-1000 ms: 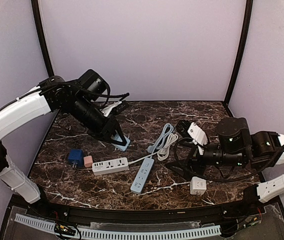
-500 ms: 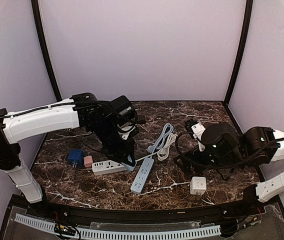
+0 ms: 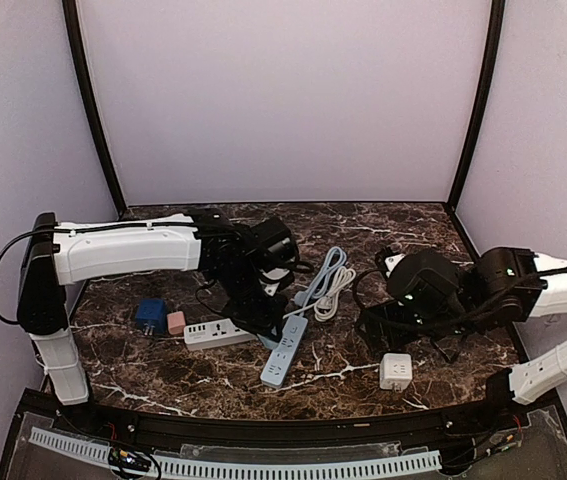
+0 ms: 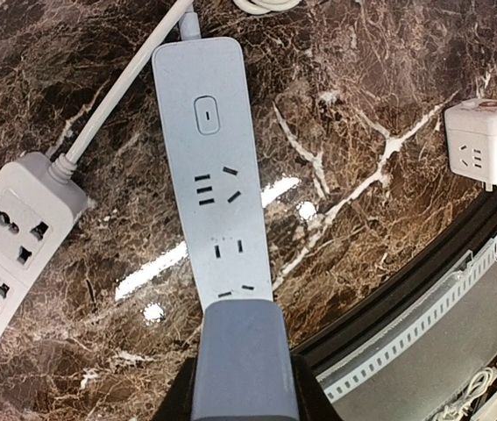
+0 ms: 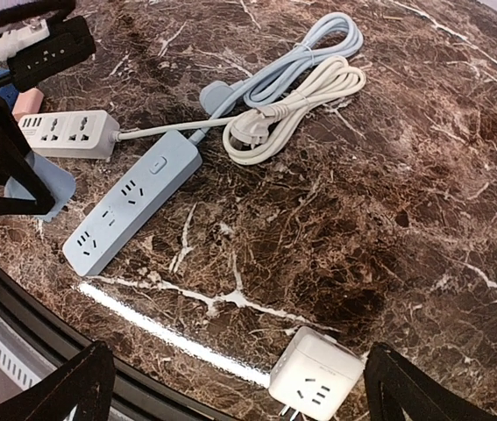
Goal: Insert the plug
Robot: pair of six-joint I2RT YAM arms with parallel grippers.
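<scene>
1. Change: a second ago the left arm was held high over the centre-left of the table. It has since swung down to the centre, and the left gripper now hangs low over the blue power strip.
2. Claw state: the left gripper is clamped on the light-blue plug. In the left wrist view the plug body fills the bottom centre between the fingers. The prongs face away, so I can't see them.
3. Plug position: it's above the end of the blue power strip farthest from the cord, roughly in line with the strip's long axis. The nearest socket slots show just ahead of the plug's edge. I can't tell whether it's touching the strip.
4. Right gripper: spread wide and holding nothing. It has drifted lower, near the white cube socket but not touching it.
5. Unmoved: the white power strip beside the blue one, and the coiled cords behind.
6. Meaning: transport looks done and insertion not yet. My read is that what's left is fine alignment over a socket, then a straight push.
7. Risk: nothing pins the strip down, so an off-centre push could slide or tip it. The free right gripper could brace it.
</scene>
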